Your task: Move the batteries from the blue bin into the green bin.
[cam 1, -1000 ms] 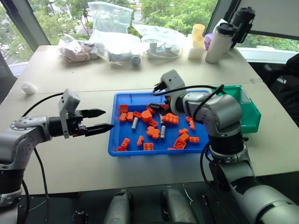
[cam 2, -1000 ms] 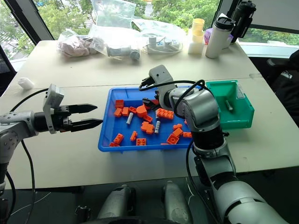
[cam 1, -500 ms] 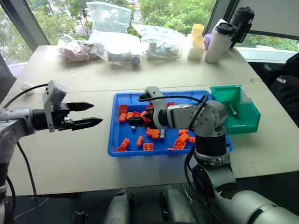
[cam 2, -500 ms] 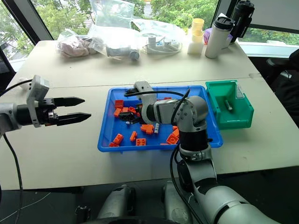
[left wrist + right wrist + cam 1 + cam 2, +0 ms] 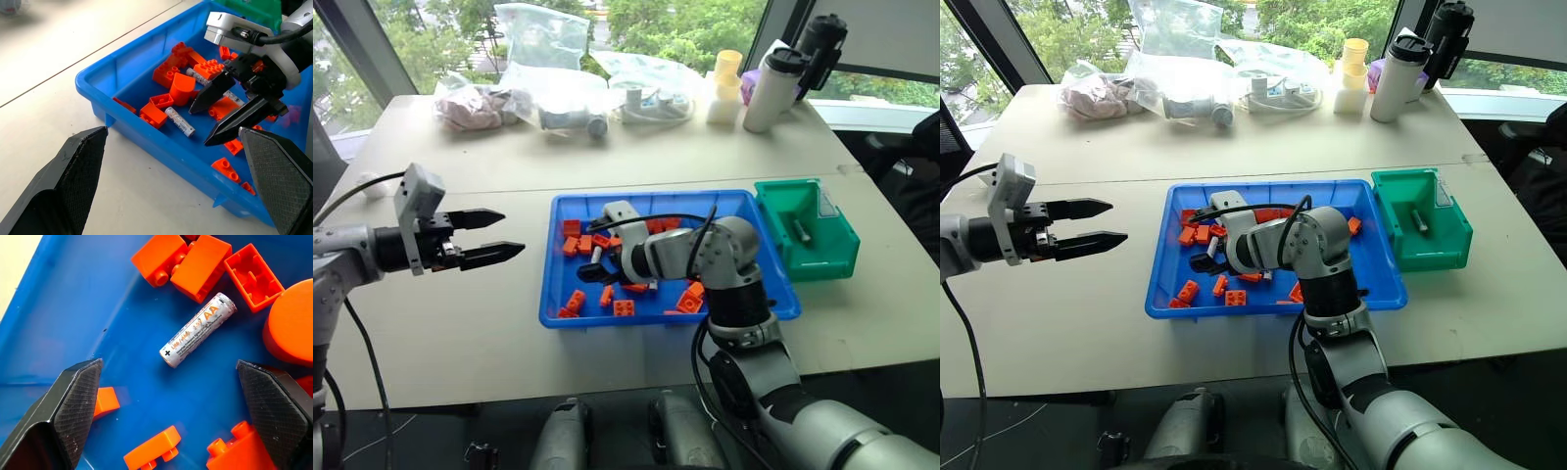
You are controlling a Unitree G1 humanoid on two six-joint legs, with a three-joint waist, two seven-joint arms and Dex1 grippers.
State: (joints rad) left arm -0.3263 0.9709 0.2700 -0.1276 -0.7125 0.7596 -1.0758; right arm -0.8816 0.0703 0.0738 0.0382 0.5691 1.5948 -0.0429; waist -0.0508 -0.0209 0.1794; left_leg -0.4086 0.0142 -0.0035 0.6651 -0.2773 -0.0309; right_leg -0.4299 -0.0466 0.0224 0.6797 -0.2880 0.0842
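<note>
Pale table [image 5: 460,333] before leafy, perhaps tinted, windows [image 5: 656,24]

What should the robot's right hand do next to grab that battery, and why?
Probably lower the right gripper a little and close on the battery. Its jaws stand open above the blue bin, and the battery lies loose on the floor between them, clear of the orange bricks. One battery already lies in the green bin.

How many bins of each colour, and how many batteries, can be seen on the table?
Large shallow blue plastic bin: 1
Small deep green plastic bin: 1
Slim silver-grey cylindrical batteries: 4 (three lying in the blue bin, one in the green bin)
Total: 6
</note>
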